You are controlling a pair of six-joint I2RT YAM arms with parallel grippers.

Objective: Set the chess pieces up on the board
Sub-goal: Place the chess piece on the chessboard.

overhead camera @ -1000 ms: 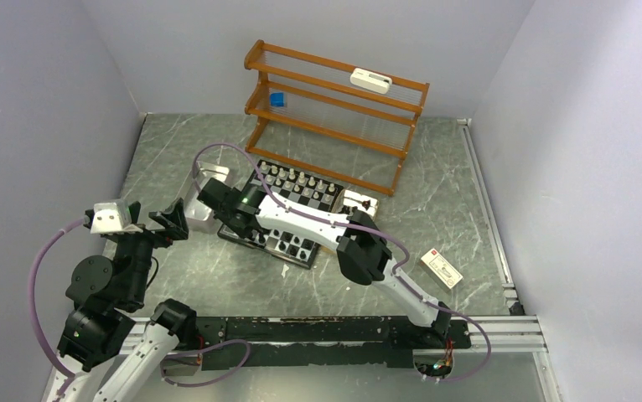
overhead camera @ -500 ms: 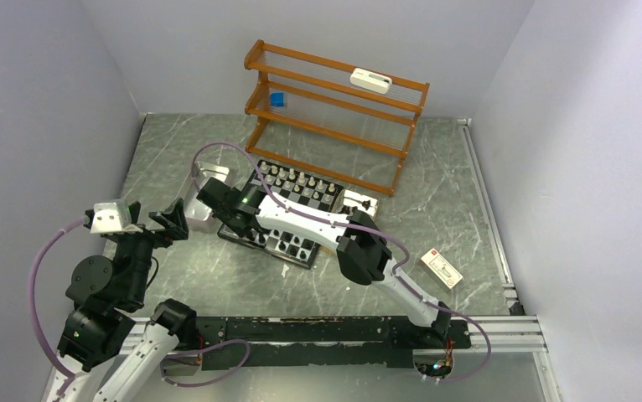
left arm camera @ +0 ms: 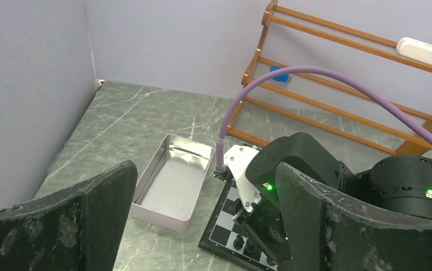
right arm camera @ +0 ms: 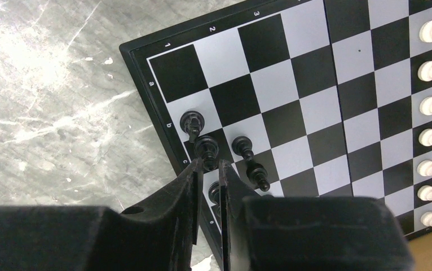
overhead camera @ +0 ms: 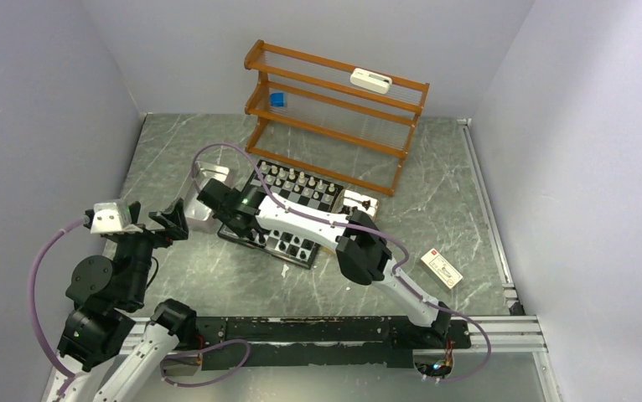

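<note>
Right wrist view: right gripper (right arm camera: 208, 164) jaws nearly pressed together, can't tell if pinching the black piece (right arm camera: 207, 148) at their tips; white pieces (right arm camera: 428, 70) lined up far right of them on the board (right arm camera: 309, 68), black side looks mostly filled; left gripper (left arm camera: 205, 169) spread, empty.

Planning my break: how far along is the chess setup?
White pieces already line one side of the board. Many black pieces stand along the opposite side, the squares at one corner bare. The right pincer, nearly closed, sits among them; whether it grips one is unclear. The left pincer waits open. Remaining: filling the bare black-side squares.
</note>
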